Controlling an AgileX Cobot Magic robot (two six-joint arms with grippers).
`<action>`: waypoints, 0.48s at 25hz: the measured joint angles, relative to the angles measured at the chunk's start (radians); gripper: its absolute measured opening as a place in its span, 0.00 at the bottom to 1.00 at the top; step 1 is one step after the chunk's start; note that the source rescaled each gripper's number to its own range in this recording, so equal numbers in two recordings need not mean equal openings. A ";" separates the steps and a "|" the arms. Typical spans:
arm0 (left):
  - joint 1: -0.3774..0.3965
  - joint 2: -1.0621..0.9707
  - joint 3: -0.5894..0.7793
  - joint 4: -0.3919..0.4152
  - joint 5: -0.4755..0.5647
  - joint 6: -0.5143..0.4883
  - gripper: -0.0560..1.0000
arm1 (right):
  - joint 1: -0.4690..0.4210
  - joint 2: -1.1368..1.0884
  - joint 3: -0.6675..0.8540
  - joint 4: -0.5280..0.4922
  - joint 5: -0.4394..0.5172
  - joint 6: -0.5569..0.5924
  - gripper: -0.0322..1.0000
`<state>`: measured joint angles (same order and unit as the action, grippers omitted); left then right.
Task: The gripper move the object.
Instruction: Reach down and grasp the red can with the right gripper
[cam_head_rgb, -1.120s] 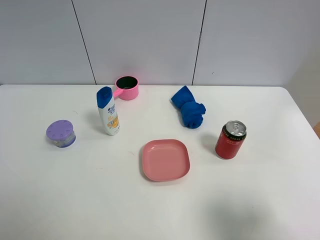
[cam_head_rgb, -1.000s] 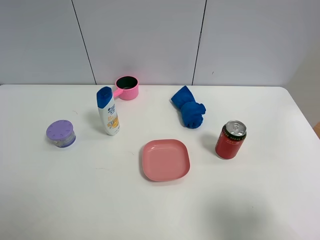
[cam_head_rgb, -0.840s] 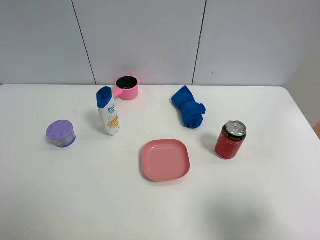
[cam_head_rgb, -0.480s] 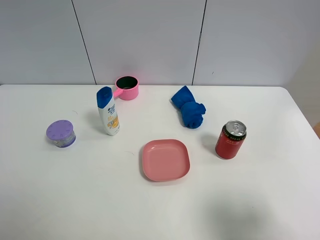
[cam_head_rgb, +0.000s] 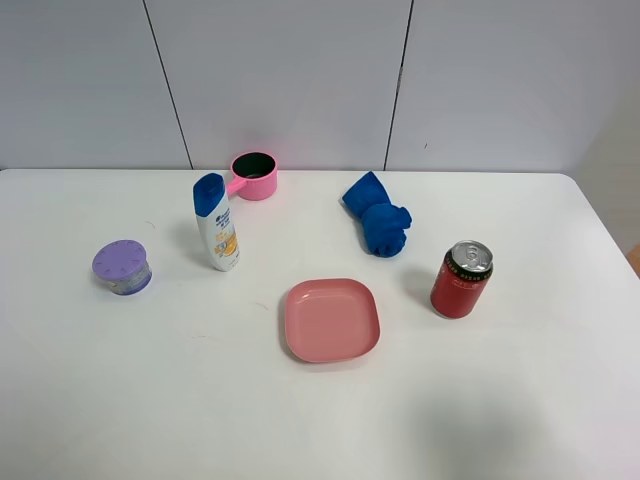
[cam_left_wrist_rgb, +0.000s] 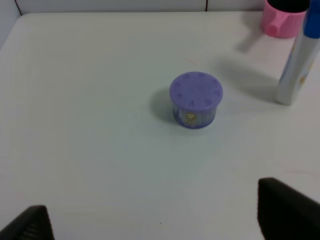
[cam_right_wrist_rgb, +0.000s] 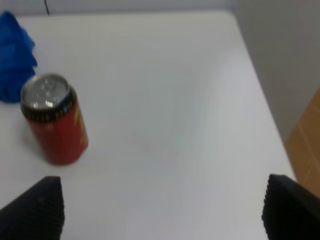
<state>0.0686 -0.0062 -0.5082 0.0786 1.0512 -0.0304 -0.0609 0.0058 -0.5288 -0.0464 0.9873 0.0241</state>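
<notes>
The red soda can (cam_head_rgb: 461, 281) with a silver top stands upright on the white table, right of the middle. Neither arm shows in the exterior high view. In the right wrist view the can (cam_right_wrist_rgb: 54, 120) stands ahead of my right gripper (cam_right_wrist_rgb: 162, 212), apart from it; the black fingertips (cam_right_wrist_rgb: 35, 210) are spread wide with nothing between them. My left gripper (cam_left_wrist_rgb: 160, 220) is also open and empty, with its black fingertips (cam_left_wrist_rgb: 290, 210) wide apart.
A pink square plate (cam_head_rgb: 331, 320) lies left of the can. A blue cloth (cam_head_rgb: 378, 226) lies behind the can. A white-and-blue shampoo bottle (cam_head_rgb: 217, 222), a pink cup (cam_head_rgb: 254, 175) and a purple-lidded tub (cam_head_rgb: 122, 267) are on the left. The table's right edge (cam_right_wrist_rgb: 260, 100) is well away from the can.
</notes>
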 joint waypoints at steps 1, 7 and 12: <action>0.000 0.000 0.000 0.000 0.000 0.000 1.00 | 0.000 0.016 -0.018 -0.005 -0.042 -0.006 0.74; 0.000 0.000 0.000 0.000 0.000 0.000 1.00 | 0.000 0.302 -0.044 -0.014 -0.275 -0.031 0.74; 0.000 0.000 0.000 0.000 0.000 0.000 1.00 | 0.000 0.602 -0.047 -0.013 -0.446 -0.039 0.74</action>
<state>0.0686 -0.0062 -0.5082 0.0786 1.0512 -0.0304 -0.0609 0.6083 -0.5756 -0.0596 0.5413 -0.0144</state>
